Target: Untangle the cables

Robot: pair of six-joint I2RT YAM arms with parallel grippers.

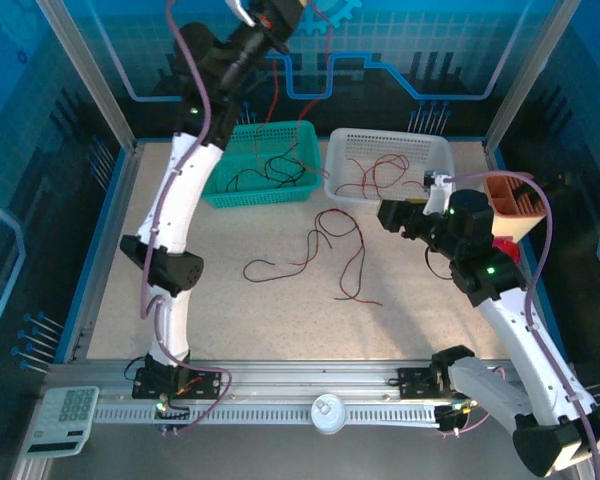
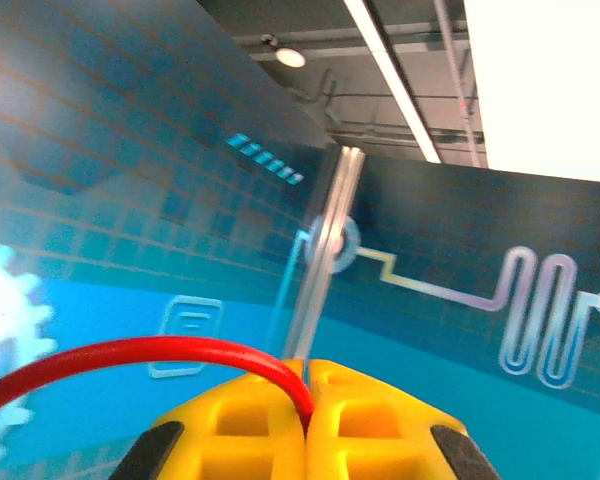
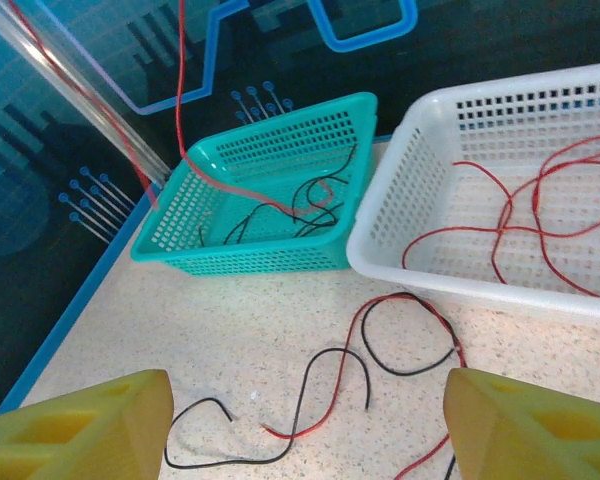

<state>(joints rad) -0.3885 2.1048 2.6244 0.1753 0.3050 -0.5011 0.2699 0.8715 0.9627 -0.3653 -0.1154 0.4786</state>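
L gripper (image 2: 307,400) was clenched on a red cable (image 2: 160,350). On its wrist cam I saw the yellow fingers pressed together, w/ the wire pinched in the seam and arcing off to the left. That cam faced the blue back panel (image 2: 130,200) and the ceiling lights (image 2: 400,90).

Top cam gave me the rest: the L arm (image 1: 185,190) was raised high at the back, and the red strand hung from it down into the teal basket (image 1: 220,190).

R gripper (image 3: 305,430) was released, fingers wide apart w/ nothing between them. It hovered over the table (image 1: 230,320) just in front of the white basket (image 1: 390,137). Its wrist cam showed both baskets' mesh walls and the strands inside far finer than the top cam did.

Count: 2 arms and 2 baskets. The baskets sat just beside each other at the back of the table; I couldn't tell if they touched.

The cables (image 1: 320,245) were thin, wavy and string-like, some red, some black:
- **Teal basket:** a few black strands plus the lifted red one.
- **White basket:** red only, in loops.
- **Table:** a loose red-and-black run crossing over itself, in front of the baskets.

Exact no. of strands I couldn't tell.
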